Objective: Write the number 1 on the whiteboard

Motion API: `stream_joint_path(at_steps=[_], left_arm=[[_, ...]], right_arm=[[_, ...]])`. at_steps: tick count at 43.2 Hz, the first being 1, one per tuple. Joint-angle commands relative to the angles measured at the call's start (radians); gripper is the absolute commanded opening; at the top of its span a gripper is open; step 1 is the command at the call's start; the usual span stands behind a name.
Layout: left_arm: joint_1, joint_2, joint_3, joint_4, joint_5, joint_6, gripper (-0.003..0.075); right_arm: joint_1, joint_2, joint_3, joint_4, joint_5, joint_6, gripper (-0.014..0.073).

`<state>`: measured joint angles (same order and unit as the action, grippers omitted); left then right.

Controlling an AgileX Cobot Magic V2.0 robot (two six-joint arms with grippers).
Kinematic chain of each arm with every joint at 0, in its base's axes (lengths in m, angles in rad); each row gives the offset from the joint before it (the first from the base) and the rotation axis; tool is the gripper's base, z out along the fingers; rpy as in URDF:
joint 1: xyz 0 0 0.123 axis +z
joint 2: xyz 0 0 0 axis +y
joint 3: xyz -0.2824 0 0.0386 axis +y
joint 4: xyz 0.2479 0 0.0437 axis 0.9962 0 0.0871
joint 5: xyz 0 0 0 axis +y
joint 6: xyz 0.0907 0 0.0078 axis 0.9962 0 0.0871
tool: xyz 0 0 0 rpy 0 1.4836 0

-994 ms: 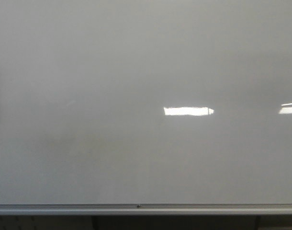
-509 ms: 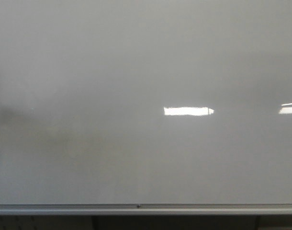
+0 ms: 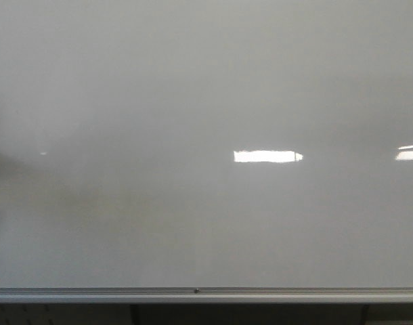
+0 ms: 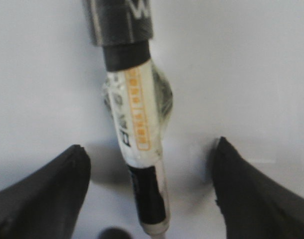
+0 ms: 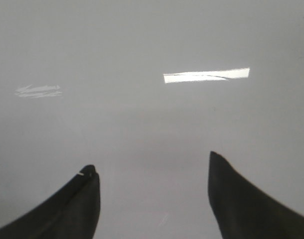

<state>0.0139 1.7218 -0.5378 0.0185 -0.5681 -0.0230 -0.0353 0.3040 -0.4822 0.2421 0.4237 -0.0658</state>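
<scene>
While facing the whiteboard [image 3: 206, 101], which fills the front view unmarked down to its silver rail [image 3: 206, 294]. Left gripper [image 4: 149, 164] spread wide around a taped marker [image 4: 137, 129] between the fingers; grip unclear. Right gripper [image 5: 152, 179] released, holding nothing.

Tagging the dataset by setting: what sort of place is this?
Probably an office, classroom or lab wall station. A large glossy whiteboard with an aluminium bottom rail fills the front view, long ceiling-light reflections show on it, and a marker sits between the left tool's fingers.
</scene>
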Motion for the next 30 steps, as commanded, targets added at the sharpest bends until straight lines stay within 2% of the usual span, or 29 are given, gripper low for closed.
stream_joint_path(at_steps=[1, 9, 12, 18, 23, 27, 30], left_arm=[[0.002, -0.023, -0.029, -0.019, -0.079, -0.007, 0.0302], [0.002, -0.023, -0.029, -0.019, -0.079, -0.007, 0.0048], [0.002, -0.023, -0.029, -0.019, -0.079, -0.007, -0.0018], [0.002, -0.04, -0.029, -0.019, -0.071, -0.007, -0.002], [-0.021, -0.113, -0.029, -0.019, -0.004, -0.007, -0.002], [-0.059, -0.198, -0.05, -0.019, 0.154, -0.007, -0.002], [-0.097, -0.26, -0.102, 0.009, 0.354, -0.007, -0.002]], right_arm=[[0.003, 0.015, -0.028, 0.01, -0.073, -0.002, 0.0496], [0.003, 0.015, -0.028, 0.01, -0.073, -0.002, 0.0496], [0.003, 0.015, -0.028, 0.01, -0.073, -0.002, 0.0496], [0.003, 0.015, -0.028, 0.01, -0.073, -0.002, 0.0496], [0.003, 0.015, -0.028, 0.01, -0.071, -0.002, 0.0496], [0.003, 0.016, -0.028, 0.01, -0.064, -0.002, 0.0496], [0.003, 0.02, -0.029, 0.01, -0.056, -0.002, 0.0496]])
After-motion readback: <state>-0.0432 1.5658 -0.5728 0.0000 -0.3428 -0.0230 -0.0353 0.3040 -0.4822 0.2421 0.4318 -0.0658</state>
